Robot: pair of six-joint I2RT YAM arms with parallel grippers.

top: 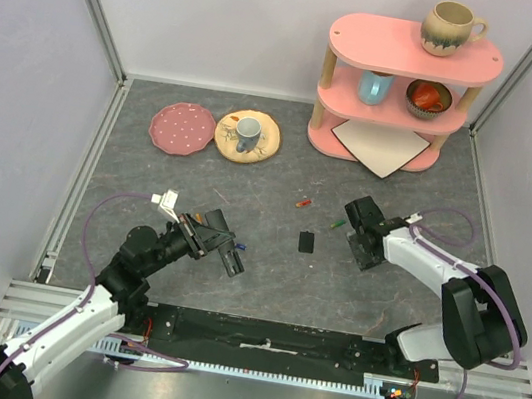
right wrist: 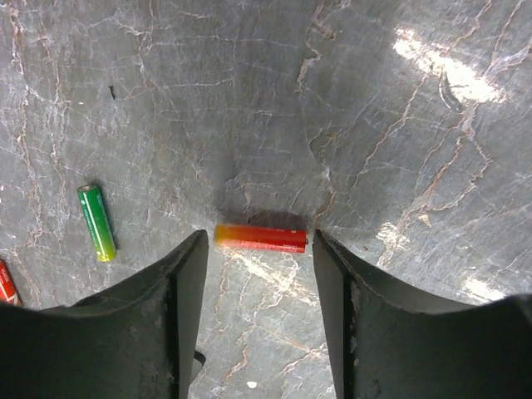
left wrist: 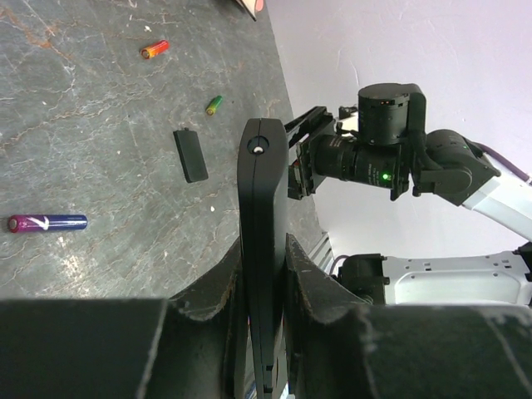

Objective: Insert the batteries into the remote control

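Nearest the overhead lens, at six o'clock, the two arm bases are seen bolted at the near edge of the grey table (top: 282,162).

At eleven o'clock a pink dotted plate (top: 182,130) is laid just beside a yellow plate (top: 266,145), on which a grey cup (top: 247,133) is stood. At one o'clock a pink shelf (top: 372,39) is placed. It carries a beige mug (top: 450,28) on top, a blue cup (top: 373,87) and a bowl (top: 429,99) on the middle tier, and a pale board (top: 381,147) on the lowest.

At the table's centre, between the two grippers, a small black flat piece (top: 306,241) is laid. A red battery (top: 303,203) is found at its twelve o'clock and a green battery (top: 337,225) at its two o'clock, near the right arm's fingers. A purple-and-blue battery (left wrist: 47,223) is laid on the table near the left arm's fingers.

At eight o'clock the left gripper (left wrist: 264,253) is clamped on the remote control (left wrist: 262,183), which is held edge-on between its fingers and clear of the table.

At three o'clock the right gripper (right wrist: 259,235) is lowered to the table with its fingers spread. A red-and-orange battery (right wrist: 274,239) is laid crosswise in the gap between the two tips. Whether the tips touch its ends cannot be told.
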